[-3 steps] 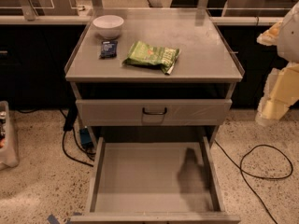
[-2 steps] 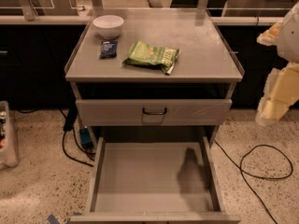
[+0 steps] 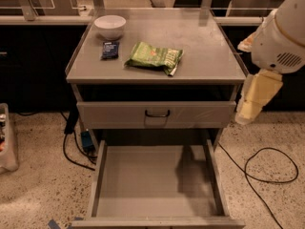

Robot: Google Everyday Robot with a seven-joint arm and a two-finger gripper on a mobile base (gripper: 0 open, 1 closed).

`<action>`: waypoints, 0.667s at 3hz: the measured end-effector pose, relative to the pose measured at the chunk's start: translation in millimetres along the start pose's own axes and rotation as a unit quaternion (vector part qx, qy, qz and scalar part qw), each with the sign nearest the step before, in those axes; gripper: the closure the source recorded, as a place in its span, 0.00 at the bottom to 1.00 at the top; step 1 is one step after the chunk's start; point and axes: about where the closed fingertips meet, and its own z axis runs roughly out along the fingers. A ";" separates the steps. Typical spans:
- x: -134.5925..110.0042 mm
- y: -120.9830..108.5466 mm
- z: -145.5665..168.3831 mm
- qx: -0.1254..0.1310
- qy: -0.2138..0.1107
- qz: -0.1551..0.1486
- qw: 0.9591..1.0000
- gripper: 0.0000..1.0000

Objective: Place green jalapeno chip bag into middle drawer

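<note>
Green jalapeno chip bag [image 3: 154,56]: lay flat and crinkled on the top of the bench [image 3: 209,56], left of the jaws and well apart from them, untouched by anything.

Arm [image 3: 281,37]: entered at the right edge of the view, beside the bench's right rim; a rounded white housing sat uppermost, and a cream-coloured end section hung down from it, tilted slightly inward.

Jaws: at the lower end of that cream section, off the right side of the bench, higher than the bench top. They stood wide open. They held nothing and touched nothing.

Middle drawer [image 3: 157,180]: pulled fully out, below the jaws and to their left, its flat grey floor bare.

White bowl [image 3: 110,26]: upright at the far left corner of the bench top, farthest from the jaws.

Dark blue packet [image 3: 110,49]: flat, just in front of the bowl, on the far side of the bag from the jaws.

Black cable [image 3: 271,168]: looped on the speckled floor, beneath the jaws.
</note>
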 end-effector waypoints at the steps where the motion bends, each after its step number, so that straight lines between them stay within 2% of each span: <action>1: -30.7 -35.5 32.4 0.023 -0.014 -0.031 0.999 0.00; 2: -61.3 -63.7 57.0 0.027 -0.029 -0.056 0.998 0.00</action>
